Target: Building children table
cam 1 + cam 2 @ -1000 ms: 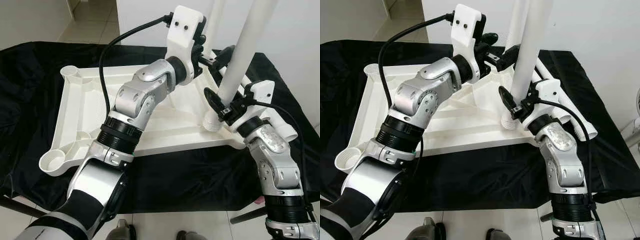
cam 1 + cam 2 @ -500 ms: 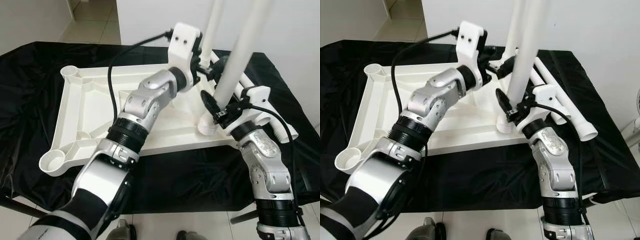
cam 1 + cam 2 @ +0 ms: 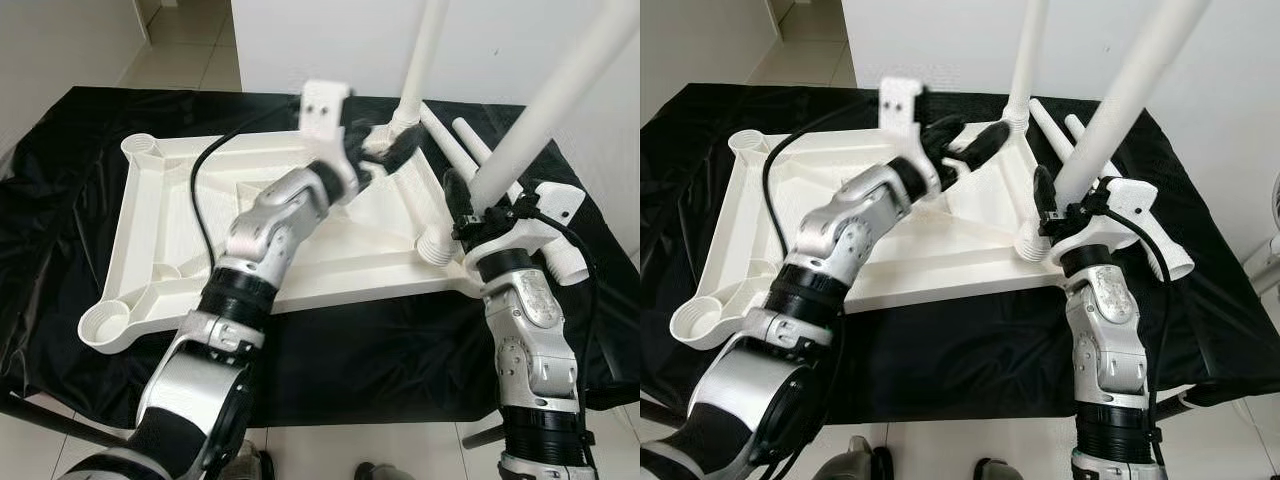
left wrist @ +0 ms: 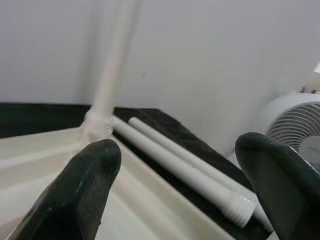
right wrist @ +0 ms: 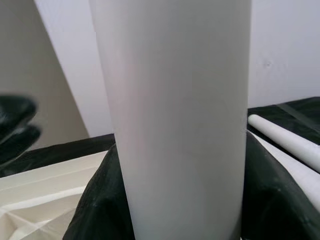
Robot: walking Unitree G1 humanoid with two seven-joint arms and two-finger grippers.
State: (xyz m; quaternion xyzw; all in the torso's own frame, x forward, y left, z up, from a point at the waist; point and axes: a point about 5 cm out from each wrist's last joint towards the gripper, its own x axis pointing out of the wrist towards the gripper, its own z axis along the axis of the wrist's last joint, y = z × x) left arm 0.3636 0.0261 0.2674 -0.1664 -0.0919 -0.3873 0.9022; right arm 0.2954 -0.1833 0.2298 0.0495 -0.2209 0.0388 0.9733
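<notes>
Silver jointed arms showing black ribbed collars behind wrists. White plastic camera mount sitting just behind left gripper (image 3: 385, 152), two screw holes visible, black cable looping back along forearm. Same white mount and cable behind right gripper (image 3: 468, 205). Fingers (image 4: 90, 185) showing black, textured pads.

Right hand (image 3: 1060, 212) seemingly grips tilted leg (image 3: 1118, 102).

A black cloth (image 3: 60, 150) is spread across the middle of the frame. Pale tiled floor (image 3: 190, 45) is seen at the upper left, and a white wall (image 3: 320, 40) along the top. A white fan (image 4: 295, 120) is seen at the right edge.
</notes>
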